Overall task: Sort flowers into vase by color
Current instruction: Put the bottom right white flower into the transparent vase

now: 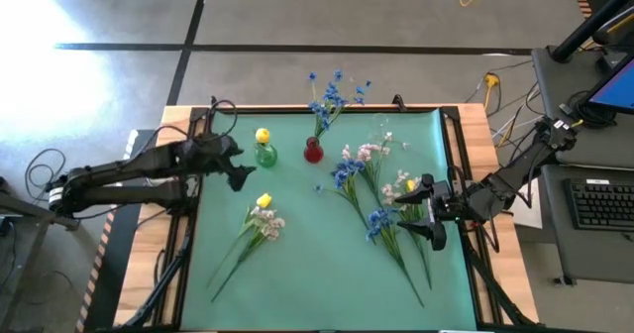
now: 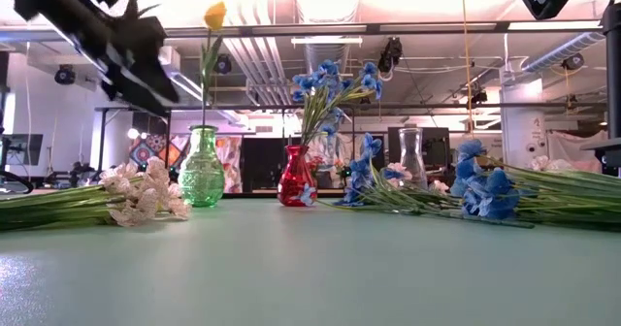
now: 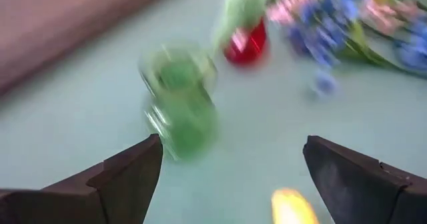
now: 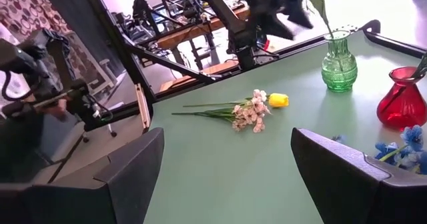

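A green vase (image 1: 265,156) holds one yellow bud (image 1: 263,135) on an upright stem. Beside it, a red vase (image 1: 313,153) holds blue blossoms (image 1: 332,93). A yellow bud (image 1: 264,201) and a pink-white spray (image 1: 268,224) lie flat on the mat toward the near left. A loose pile of blue, pink and yellow flowers (image 1: 381,209) lies on the right. My left gripper (image 1: 238,174) hovers open just left of the green vase (image 3: 183,111), above the mat. My right gripper (image 1: 421,219) is open at the right edge of the pile and holds nothing.
A clear glass vase (image 2: 412,157) stands behind the right pile. The green mat (image 1: 317,283) has bare room along its near middle. Wooden table edges, cables and black frame rails surround the mat; a keyboard (image 1: 604,202) sits off to the right.
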Robot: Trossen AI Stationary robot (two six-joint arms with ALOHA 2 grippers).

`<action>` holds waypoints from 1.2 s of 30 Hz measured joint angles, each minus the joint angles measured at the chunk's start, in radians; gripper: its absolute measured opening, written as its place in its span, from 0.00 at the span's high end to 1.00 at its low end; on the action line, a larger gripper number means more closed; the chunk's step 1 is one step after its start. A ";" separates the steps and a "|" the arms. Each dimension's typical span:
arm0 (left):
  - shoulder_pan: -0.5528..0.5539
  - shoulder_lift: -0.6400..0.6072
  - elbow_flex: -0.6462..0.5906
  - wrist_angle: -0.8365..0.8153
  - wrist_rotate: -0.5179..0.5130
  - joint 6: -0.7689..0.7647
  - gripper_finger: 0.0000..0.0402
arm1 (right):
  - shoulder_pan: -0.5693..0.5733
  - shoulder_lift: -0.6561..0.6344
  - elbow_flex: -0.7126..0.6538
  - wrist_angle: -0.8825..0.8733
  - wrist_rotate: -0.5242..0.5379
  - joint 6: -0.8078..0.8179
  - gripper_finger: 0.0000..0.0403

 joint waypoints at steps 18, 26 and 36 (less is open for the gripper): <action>-0.637 -0.045 0.115 -0.112 0.126 -0.701 0.14 | 0.000 0.091 0.002 -0.128 -0.197 0.580 0.21; -1.125 0.109 0.118 -0.009 -0.411 -0.878 0.14 | 0.000 0.270 0.162 -0.485 -0.289 0.832 0.21; -1.156 0.418 0.181 0.182 -0.589 -0.742 0.14 | 0.000 0.472 0.347 -0.852 -0.408 0.945 0.21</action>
